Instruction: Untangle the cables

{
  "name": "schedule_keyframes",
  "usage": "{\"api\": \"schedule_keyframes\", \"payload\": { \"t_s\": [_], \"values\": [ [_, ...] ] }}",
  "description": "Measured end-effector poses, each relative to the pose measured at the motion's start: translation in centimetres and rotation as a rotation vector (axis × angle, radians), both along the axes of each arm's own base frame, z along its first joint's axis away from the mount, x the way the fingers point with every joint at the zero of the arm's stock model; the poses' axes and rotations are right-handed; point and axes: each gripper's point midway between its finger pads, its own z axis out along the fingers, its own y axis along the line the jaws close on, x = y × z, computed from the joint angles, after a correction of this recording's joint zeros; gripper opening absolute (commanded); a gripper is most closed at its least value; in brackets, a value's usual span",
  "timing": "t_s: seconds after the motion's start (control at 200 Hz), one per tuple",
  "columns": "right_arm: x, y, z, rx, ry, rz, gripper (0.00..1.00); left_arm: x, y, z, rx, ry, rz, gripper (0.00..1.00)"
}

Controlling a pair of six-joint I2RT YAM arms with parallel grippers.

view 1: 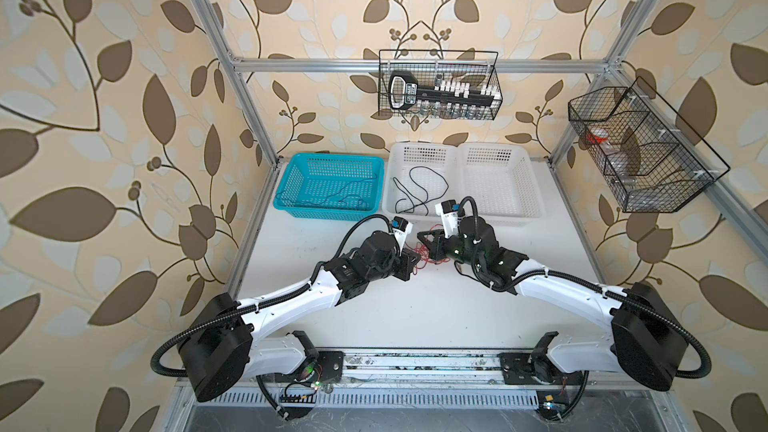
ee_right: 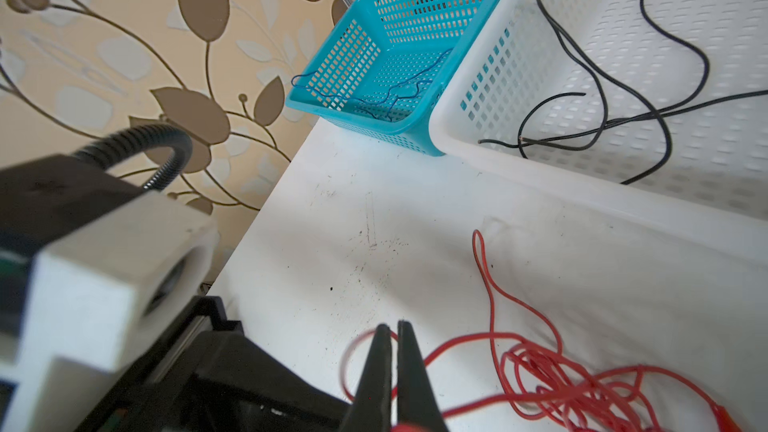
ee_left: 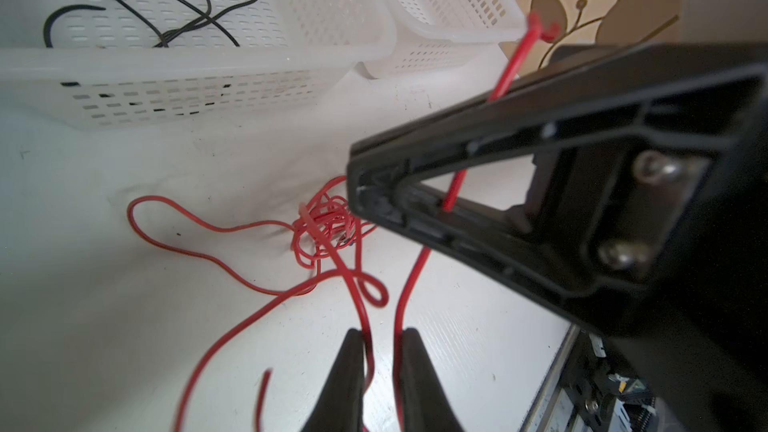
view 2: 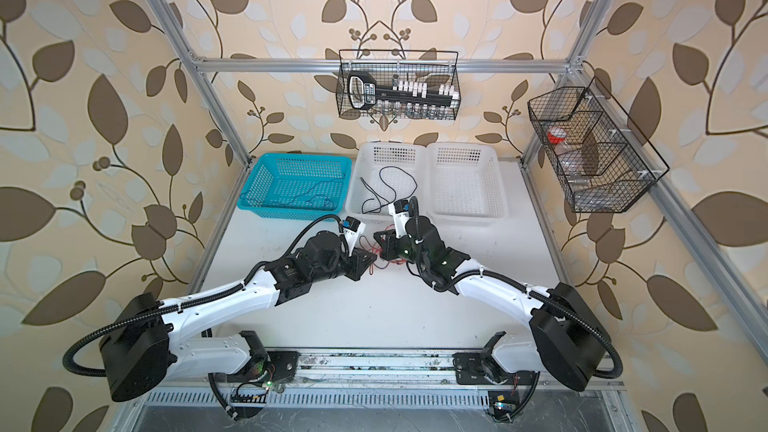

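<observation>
A tangled red cable lies on the white table between my two grippers. In the left wrist view its knot sits just past my left gripper, which is open a little, with two red strands running through the gap. My right gripper is shut on a loop of the red cable, and its black fingers hang beside the knot. A black cable lies in the middle white basket. A blue cable lies in the blue basket.
A second white basket stands at the back right. Wire baskets hang on the back rail and on the right frame. Both arms meet near the table's middle, with the baskets close behind them.
</observation>
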Motion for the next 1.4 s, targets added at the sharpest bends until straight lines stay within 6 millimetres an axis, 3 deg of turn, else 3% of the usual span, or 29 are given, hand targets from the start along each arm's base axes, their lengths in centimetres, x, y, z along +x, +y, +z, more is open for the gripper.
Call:
{"api": "schedule_keyframes", "payload": {
  "t_s": [0.48,0.675,0.8,0.985,1.245,1.4],
  "values": [
    [-0.7,-5.0,3.6,-0.087,-0.09,-0.049,0.0,0.7,2.9,-1.0,0.092,-0.031,0.13,0.42],
    [-0.7,-5.5,7.4,-0.069,-0.153,-0.047,0.0,0.9,3.2,-1.1,0.101,-0.036,0.142,0.62],
    [-1.0,-5.0,10.2,-0.026,-0.199,-0.011,0.0,0.9,3.1,-1.3,0.111,-0.036,0.136,0.7],
    [-1.8,-4.4,13.0,0.026,-0.243,0.036,0.0,0.6,2.2,-1.5,0.102,-0.021,0.092,0.82],
    [-2.6,-3.7,14.8,0.092,-0.267,0.092,0.0,1.1,-0.4,1.7,0.01,-0.079,0.007,0.84],
    [-3.0,-3.5,15.5,0.121,-0.272,0.109,0.0,1.9,-1.7,2.5,-0.03,-0.106,-0.008,0.78]
  ]
}}
